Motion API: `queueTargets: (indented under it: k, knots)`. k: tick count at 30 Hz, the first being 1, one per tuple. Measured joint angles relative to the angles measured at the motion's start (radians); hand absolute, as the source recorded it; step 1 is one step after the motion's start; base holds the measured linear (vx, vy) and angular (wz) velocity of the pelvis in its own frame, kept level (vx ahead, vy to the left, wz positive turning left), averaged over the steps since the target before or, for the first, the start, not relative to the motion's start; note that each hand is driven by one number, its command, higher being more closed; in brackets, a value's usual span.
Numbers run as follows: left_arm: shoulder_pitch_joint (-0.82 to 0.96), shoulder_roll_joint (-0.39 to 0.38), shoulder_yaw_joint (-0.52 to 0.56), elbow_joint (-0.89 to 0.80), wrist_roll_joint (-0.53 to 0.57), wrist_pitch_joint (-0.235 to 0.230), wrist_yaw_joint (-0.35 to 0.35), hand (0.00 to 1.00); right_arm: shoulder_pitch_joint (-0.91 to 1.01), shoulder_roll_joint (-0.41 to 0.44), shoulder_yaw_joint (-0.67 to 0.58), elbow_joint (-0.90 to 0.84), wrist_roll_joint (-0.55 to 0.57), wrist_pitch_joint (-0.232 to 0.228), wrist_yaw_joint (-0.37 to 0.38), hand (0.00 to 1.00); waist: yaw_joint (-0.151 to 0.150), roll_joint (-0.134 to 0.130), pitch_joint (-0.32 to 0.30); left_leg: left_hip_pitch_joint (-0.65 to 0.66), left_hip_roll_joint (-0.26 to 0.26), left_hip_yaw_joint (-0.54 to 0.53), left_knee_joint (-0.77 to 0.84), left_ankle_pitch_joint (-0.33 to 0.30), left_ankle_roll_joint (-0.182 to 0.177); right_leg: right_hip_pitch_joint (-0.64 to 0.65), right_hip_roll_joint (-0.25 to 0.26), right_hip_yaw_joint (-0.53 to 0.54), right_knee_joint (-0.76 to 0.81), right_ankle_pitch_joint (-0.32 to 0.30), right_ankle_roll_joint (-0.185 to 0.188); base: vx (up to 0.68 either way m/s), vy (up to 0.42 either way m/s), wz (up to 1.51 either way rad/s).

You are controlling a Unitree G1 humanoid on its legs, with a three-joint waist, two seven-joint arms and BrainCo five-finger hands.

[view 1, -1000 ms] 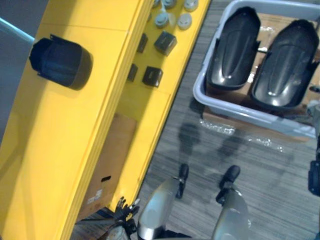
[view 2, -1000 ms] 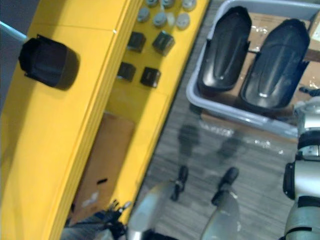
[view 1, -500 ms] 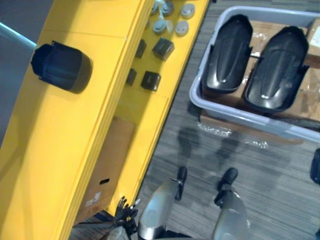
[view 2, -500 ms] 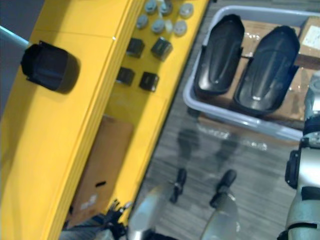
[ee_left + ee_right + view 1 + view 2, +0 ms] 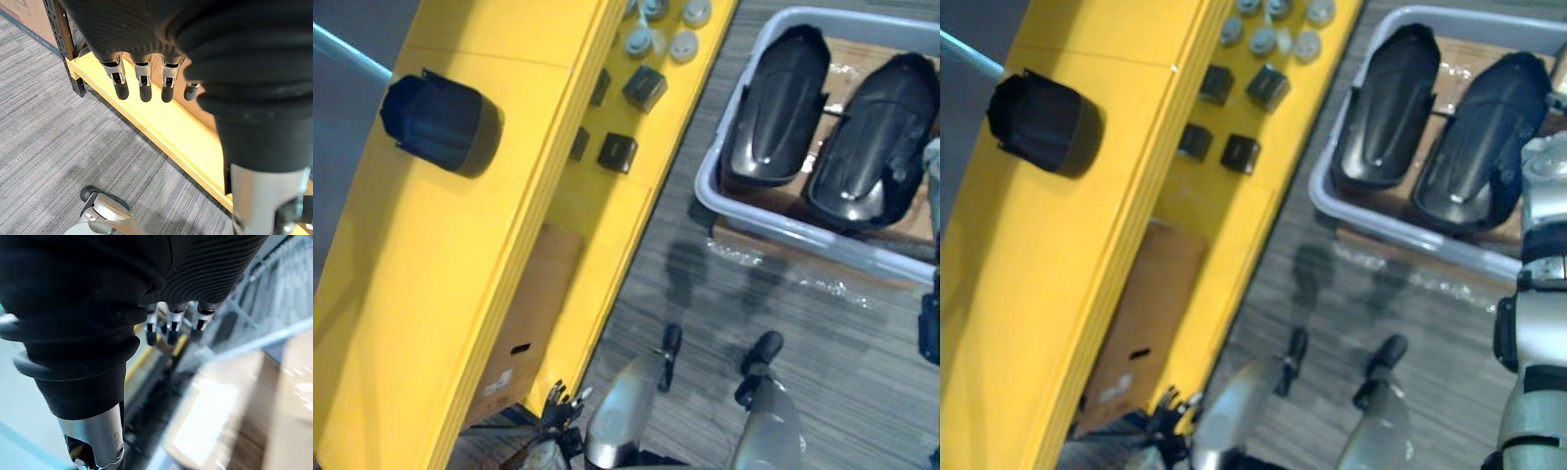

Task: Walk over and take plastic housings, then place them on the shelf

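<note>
Where the left hand (image 5: 143, 83) hangs: just above the shelf's (image 5: 431, 294) lowest yellow board, beside a dark punched post (image 5: 61, 29), over grey carpet (image 5: 58, 142); fingers straight and loose, holding nothing.
Shelf: yellow, along the robot's left, its boards running from near to far.
Short housing (image 5: 440, 125): dark, lying alone on the top board; its long axis crosses the board, notched end toward the left edge, rounded end toward the aisle.
Small boxes (image 5: 1240, 154): four dark ones on a lower board, set as two pairs.
Round caps (image 5: 1263, 39): pale grey, clustered at the far end of that board.
Cardboard box (image 5: 524, 323): brown, on a lower level, near end of the shelf.
Writing: a white label (image 5: 499, 382) on that box; print too small to read.
Bin (image 5: 783, 230): grey, on the carpet to the right of the shelf, well apart from the short housing.
Long housings (image 5: 773, 108): two, black and glossy, side by side in the bin on brown cardboard (image 5: 783, 191); long axes parallel, running away from the robot and leaning slightly right, rounded ends toward the near wall.
Right hand (image 5: 168, 328): fingers straight and relaxed, empty; what lies past them is blurred.
</note>
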Motion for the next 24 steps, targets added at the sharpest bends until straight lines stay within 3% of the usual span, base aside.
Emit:
queueTargets:
  k: [6, 15, 20, 21, 24]
  knots:
    - [-0.022, 0.003, -0.037, 0.021, -0.001, 0.0, -0.001, 0.0, 0.003, 0.004, 0.042, 0.027, 0.0, 0.091, 0.07, 0.0, 0.027, 0.018, -0.013, -0.018, -0.003, -0.014, 0.002, -0.001, -0.001, -0.012, -0.004, -0.013, 0.005, -0.007, 0.0, 0.01, 0.017, 0.06]
    - [-0.028, 0.002, -0.038, 0.033, -0.001, 0.0, -0.001, 0.0, 0.054, 0.013, 0.046, 0.062, -0.001, 0.205, 0.151, 0.0, 0.029, 0.022, -0.016, -0.018, -0.003, -0.014, 0.008, -0.004, -0.005, -0.013, -0.007, -0.011, 0.023, -0.019, 0.002, 0.0, 0.0, 0.0]
    - [-0.034, 0.002, -0.04, 0.039, -0.001, -0.001, -0.001, 0.0, 0.054, 0.014, 0.044, 0.06, -0.022, 0.245, 0.147, 0.0, 0.034, 0.023, -0.017, -0.017, -0.001, -0.014, 0.011, -0.007, -0.01, -0.019, -0.007, -0.011, 0.034, -0.023, 0.0, -0.01, 0.004, 0.0]
    - [-0.034, 0.002, -0.041, 0.039, -0.001, -0.001, -0.001, 0.0, 0.054, 0.017, 0.043, 0.06, -0.024, 0.253, 0.145, 1.0, 0.034, 0.023, -0.017, -0.017, 0.0, -0.014, 0.011, -0.007, -0.01, -0.019, -0.007, -0.011, 0.035, -0.024, 0.0, 0.0, 0.0, 0.0]
    - [-0.035, 0.002, -0.041, 0.038, -0.001, 0.0, 0.0, 0.0, 0.054, 0.019, 0.041, 0.059, -0.025, 0.257, 0.151, 1.0, 0.035, 0.023, -0.017, -0.014, 0.001, -0.013, 0.011, -0.007, -0.01, -0.019, -0.006, -0.009, 0.037, -0.024, -0.001, 0.0, 0.0, 0.0]
